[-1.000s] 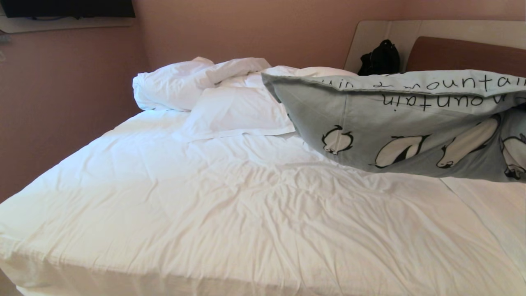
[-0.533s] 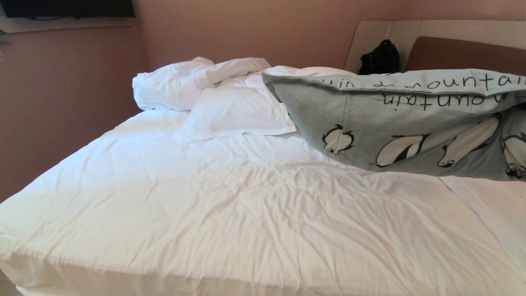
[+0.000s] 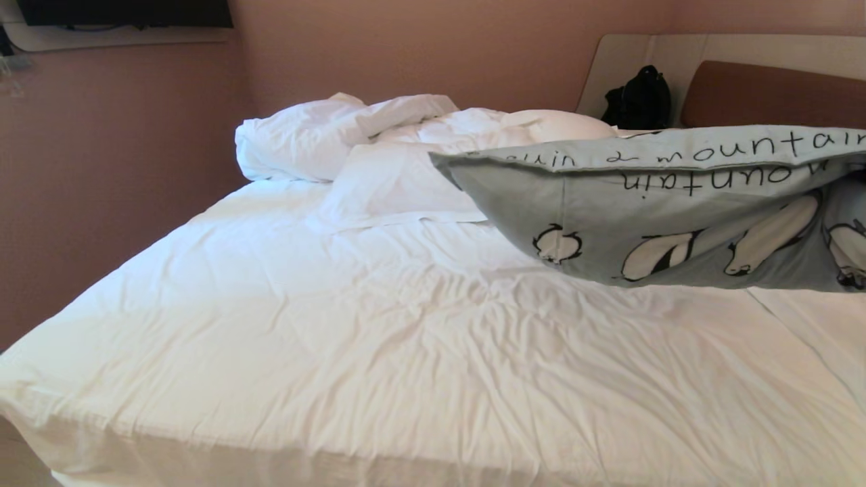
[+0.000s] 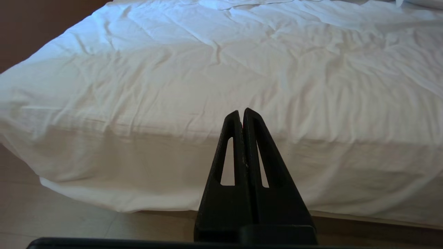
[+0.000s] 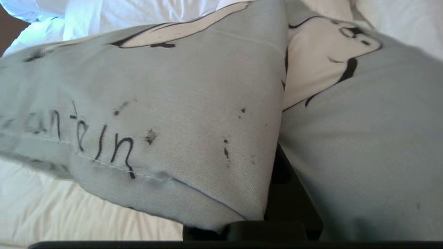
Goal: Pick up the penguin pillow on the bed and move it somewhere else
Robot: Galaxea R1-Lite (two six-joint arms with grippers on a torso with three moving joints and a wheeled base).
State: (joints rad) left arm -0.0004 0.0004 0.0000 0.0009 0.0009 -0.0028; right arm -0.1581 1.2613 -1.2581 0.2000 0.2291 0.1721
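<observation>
Now the penguin pillow (image 3: 676, 210) hangs lifted above the right side of the bed (image 3: 379, 338), its fabric bunched and pinched in the closed right gripper (image 5: 277, 180). Behind it lie the rumpled white pillows (image 3: 379, 159) and a black bag (image 3: 636, 101) by the headboard. Low at the bed's near edge, the left gripper (image 4: 242, 114) points at the sheet, fingers pressed together, holding nothing.
</observation>
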